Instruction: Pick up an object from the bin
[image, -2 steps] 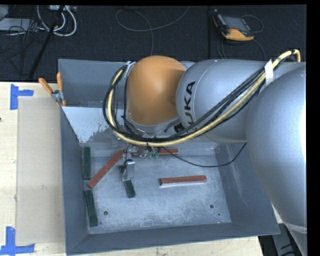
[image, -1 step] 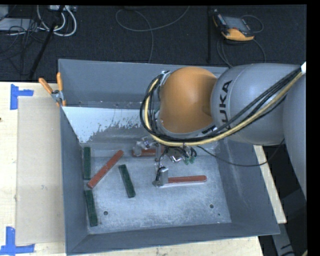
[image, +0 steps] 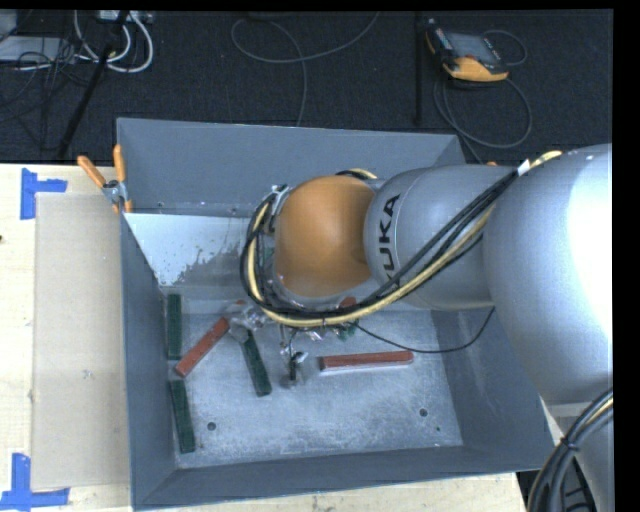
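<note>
Where the gripper (image: 293, 363) hangs low over the floor of the grey bin (image: 440, 415), two bars flank it. Just to its right lies a red-brown bar (image: 365, 361), flat, its long axis running straight away from the gripper and its near end just beside it. By judgement this is the closest candidate. Just to the gripper's left lies a dark green bar (image: 255, 366), steeply tilted, so it lies roughly crosswise to the red-brown one.

Gripper state cannot be told — the orange wrist cover (image: 318, 240) and cables hide much of it. No thing can be made out in its hold.

Other contents, all further left of the gripper:
- a slanted orange-brown bar (image: 203, 345)
- beyond it, by the bin's wall, an upper green bar (image: 173, 325) and a lower green bar (image: 182, 417), well apart from the gripper

Judgement: taking the red-brown bar calls for a short shift right, closing across its narrow width.
</note>
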